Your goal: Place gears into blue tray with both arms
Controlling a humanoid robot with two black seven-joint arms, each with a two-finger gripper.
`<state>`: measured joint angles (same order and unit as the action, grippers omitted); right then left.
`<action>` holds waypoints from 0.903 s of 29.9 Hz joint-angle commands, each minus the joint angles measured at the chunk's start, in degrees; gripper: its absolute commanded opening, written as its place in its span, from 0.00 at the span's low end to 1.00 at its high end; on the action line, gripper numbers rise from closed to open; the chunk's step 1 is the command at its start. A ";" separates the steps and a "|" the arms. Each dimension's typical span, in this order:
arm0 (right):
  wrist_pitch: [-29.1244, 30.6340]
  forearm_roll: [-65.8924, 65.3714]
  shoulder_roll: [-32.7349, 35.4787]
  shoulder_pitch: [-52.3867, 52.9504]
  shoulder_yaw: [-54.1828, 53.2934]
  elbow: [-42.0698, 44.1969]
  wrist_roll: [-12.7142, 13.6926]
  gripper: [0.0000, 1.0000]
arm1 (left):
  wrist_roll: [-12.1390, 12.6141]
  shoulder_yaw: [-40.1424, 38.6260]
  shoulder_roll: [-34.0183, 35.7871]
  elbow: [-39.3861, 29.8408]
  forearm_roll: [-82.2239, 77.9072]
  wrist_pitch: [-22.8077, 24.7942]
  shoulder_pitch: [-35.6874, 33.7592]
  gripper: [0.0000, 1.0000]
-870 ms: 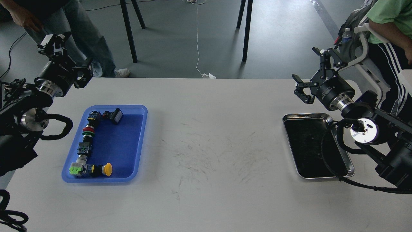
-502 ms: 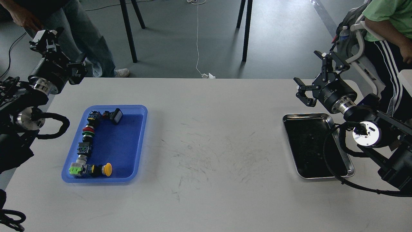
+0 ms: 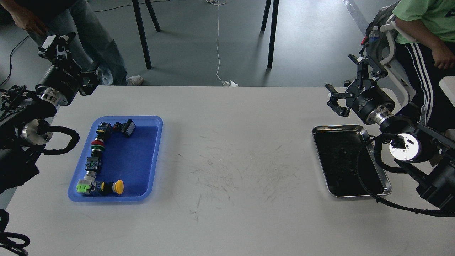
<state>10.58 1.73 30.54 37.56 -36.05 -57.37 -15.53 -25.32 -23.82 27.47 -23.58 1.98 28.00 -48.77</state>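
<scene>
Head view, and we see both our arms raised at the far corners of the grey table (image 3: 227,149), neither one touching anything. Our left gripper (image 3: 73,58) hangs over the table's far left corner, above and beyond the blue tray (image 3: 153,156), its fingers spread wide and nothing between them. Our right gripper (image 3: 350,85) is up at the far right edge, just beyond the steel tray (image 3: 385,181), fingers splayed apart too, one reaching up, one curling down toward the table, and nothing held.

The blue tray sits on the left side of the table. Inside it, push-button switches (image 3: 95,156) run in a line down its left wall and bend along the far and near ends: a black-capped one at the far end, a red and green one, a grey one, a green block and a yellow mushroom button (image 3: 119,186) at the near end. The rest of its floor is bare blue.

The gears: we cannot pick any out with certainty. The steel tray's dark bottom shows only faint small specks, too tiny to name. Our right arm's cable (image 3: 362,170) loops across that tray's near right part. Well apart, the two trays leave scuffed table between them.
</scene>
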 commanded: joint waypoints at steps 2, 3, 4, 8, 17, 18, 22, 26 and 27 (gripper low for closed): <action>-0.03 -0.06 0.13 0.06 -0.95 0.15 -0.03 0.99 | 0.00 0.00 -0.23 0.03 -0.05 0.00 -0.10 0.98; -0.03 -0.06 0.22 0.06 -1.04 0.15 -0.03 0.99 | 0.00 0.00 -0.23 0.03 -0.05 0.00 -0.10 0.98; -0.03 -0.06 0.31 0.06 -1.30 0.15 -0.03 0.99 | 0.00 0.00 -0.23 0.03 -0.05 0.00 -0.10 0.98; -0.30 0.21 0.40 0.06 -2.01 0.24 0.06 0.99 | 0.00 0.00 -0.14 0.03 -0.05 0.00 -0.10 0.98; -1.35 0.73 -0.22 0.06 -2.89 2.35 0.59 0.99 | 0.09 0.00 0.04 0.11 -0.05 0.00 -0.01 0.98; -1.61 0.73 -0.31 0.06 -2.89 2.43 0.59 0.99 | 0.01 0.00 0.04 0.11 -0.05 0.00 -0.01 0.98; -1.97 0.73 -0.31 0.06 -2.89 2.96 0.67 0.99 | 0.00 0.00 0.04 0.11 -0.05 0.00 -0.01 0.98; -2.06 0.73 -0.83 0.15 -2.89 3.05 0.59 0.99 | 0.00 0.00 0.04 0.03 -0.13 0.00 -0.01 0.98; -2.06 0.73 -0.83 0.15 -2.89 3.14 0.59 0.99 | 0.00 0.00 0.04 0.03 -0.13 0.00 -0.01 0.98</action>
<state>8.54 2.46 29.97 37.64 -38.94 -54.32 -14.86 -25.28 -23.82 27.51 -23.49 1.87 28.00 -48.78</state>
